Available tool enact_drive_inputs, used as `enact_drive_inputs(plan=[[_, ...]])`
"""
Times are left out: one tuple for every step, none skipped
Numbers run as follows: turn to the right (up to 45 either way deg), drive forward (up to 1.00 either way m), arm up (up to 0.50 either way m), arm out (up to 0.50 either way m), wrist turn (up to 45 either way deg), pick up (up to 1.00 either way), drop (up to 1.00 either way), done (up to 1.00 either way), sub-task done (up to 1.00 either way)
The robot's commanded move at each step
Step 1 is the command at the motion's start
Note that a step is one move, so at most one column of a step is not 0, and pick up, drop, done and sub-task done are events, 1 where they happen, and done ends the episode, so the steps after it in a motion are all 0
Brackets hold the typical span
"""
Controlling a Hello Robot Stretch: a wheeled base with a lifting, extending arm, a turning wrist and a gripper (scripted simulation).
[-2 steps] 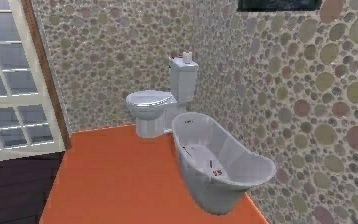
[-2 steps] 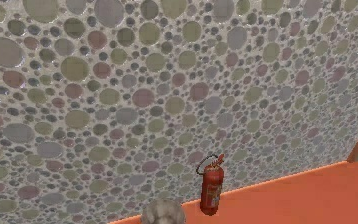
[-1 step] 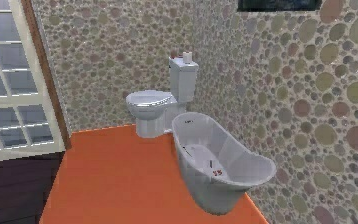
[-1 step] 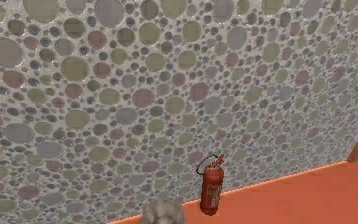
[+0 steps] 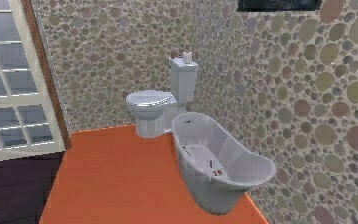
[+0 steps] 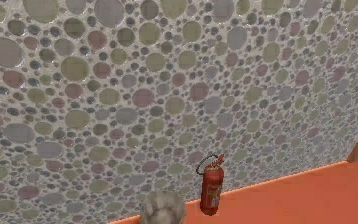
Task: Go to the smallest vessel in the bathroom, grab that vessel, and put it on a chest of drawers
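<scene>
Orange floor (image 5: 107, 180); small pale items (image 5: 185, 56) atop toilet tank (image 5: 184, 82), ahead past bathtub (image 5: 222, 160); claw state cannot tell.

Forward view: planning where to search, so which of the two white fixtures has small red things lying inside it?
The bathtub, the long fixture nearer the camera; the toilet behind it has small items on its tank.

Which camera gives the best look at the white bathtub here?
The forward view: the bathtub stands whole against the pebbled wall, right of the toilet, its inside visible. The arm side view faces pebbled wall and a red fire extinguisher.
</scene>
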Motion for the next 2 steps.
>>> enact_drive_inputs(plan=[[0.0, 0.00, 0.50, 0.00, 0.0, 0.00, 0.00, 0.00, 0.00], [0.0, 0.00, 0.36, 0.00, 0.0, 0.00, 0.00, 0.00, 0.00]])
